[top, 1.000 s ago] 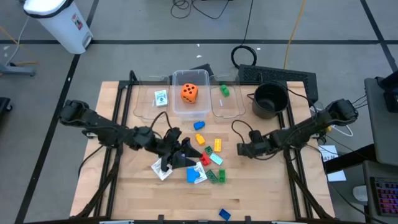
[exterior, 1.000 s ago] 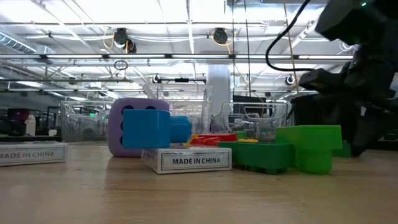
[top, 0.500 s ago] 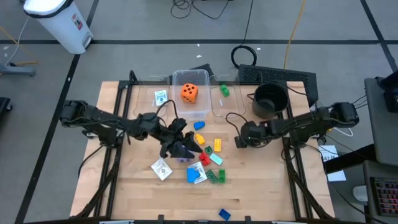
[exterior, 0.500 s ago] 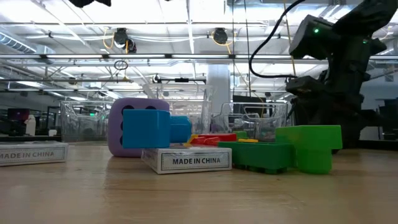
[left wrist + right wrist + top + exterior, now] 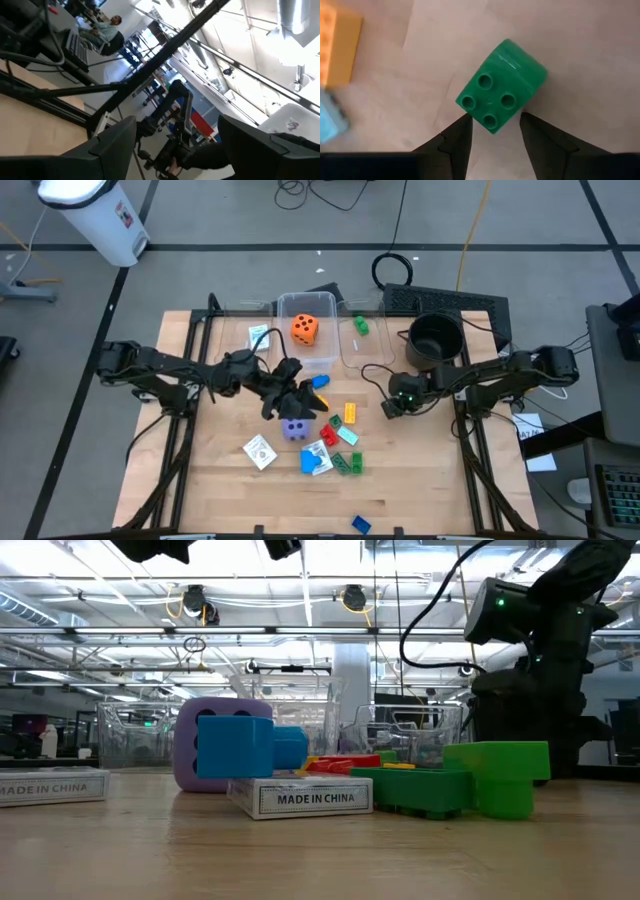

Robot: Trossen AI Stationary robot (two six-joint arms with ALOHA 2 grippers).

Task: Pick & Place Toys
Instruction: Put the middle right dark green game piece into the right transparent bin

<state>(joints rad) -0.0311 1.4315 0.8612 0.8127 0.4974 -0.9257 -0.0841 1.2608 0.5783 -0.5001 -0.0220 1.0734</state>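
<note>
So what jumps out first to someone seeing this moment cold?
The purple die sits mid-table among scattered bricks, just in front of the left gripper, whose fingers stand apart and empty. The orange die lies alone in the middle clear bin, and the right gripper straddles a green brick.

I can't see what lies under my left gripper (image 5: 297,402); a yellow brick (image 5: 334,47) and a pale blue piece (image 5: 331,125) are blurred and cut off in the right wrist view.
</note>
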